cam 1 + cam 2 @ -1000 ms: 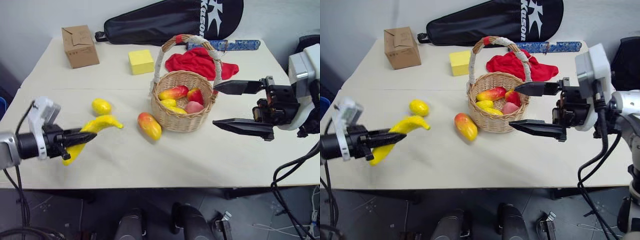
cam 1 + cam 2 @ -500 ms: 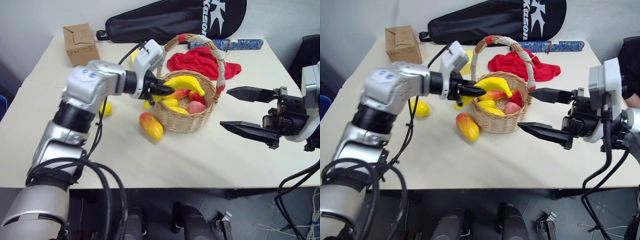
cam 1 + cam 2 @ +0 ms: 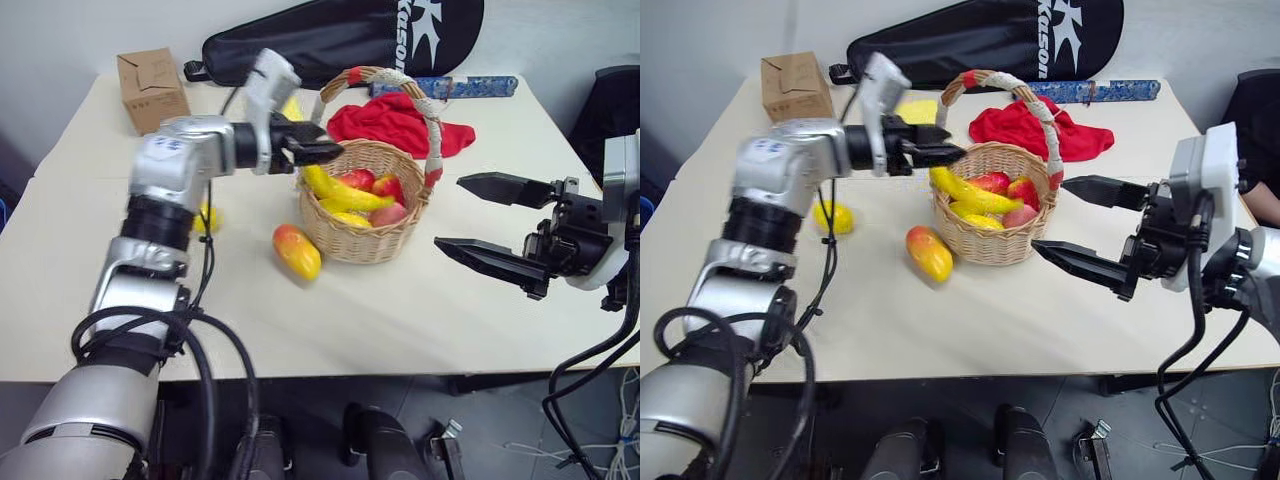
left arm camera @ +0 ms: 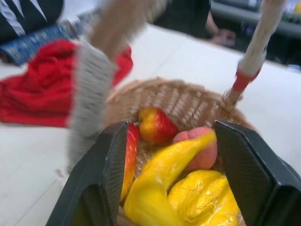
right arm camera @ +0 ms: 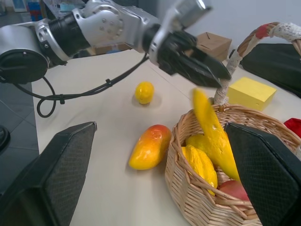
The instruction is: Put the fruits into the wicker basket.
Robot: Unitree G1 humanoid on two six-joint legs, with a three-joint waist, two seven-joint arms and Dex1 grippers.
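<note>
The wicker basket (image 3: pixel 365 238) stands mid-table with mangoes and a peach-like piece inside. A yellow banana (image 3: pixel 345 193) lies in it, one end against the left rim. My left gripper (image 3: pixel 322 150) hovers just above that rim, open, with the banana (image 4: pixel 160 179) loose below its fingers (image 4: pixel 110 169). One mango (image 3: pixel 297 251) lies on the table left of the basket. The lemon (image 3: pixel 832 216) sits further left, partly hidden by my left arm. My right gripper (image 3: pixel 449 212) is open and empty to the right of the basket.
A cardboard box (image 3: pixel 150 88) stands at the back left. A yellow cube (image 3: pixel 915 108) sits behind my left arm. A red cloth (image 3: pixel 400 120), a blue patterned tube (image 3: pixel 450 87) and a black bag (image 3: pixel 340 40) lie behind the basket.
My left arm swung the banana from the table's left side to over the basket, then opened, and the banana dropped in. The right gripper has shifted a little away from the basket.
</note>
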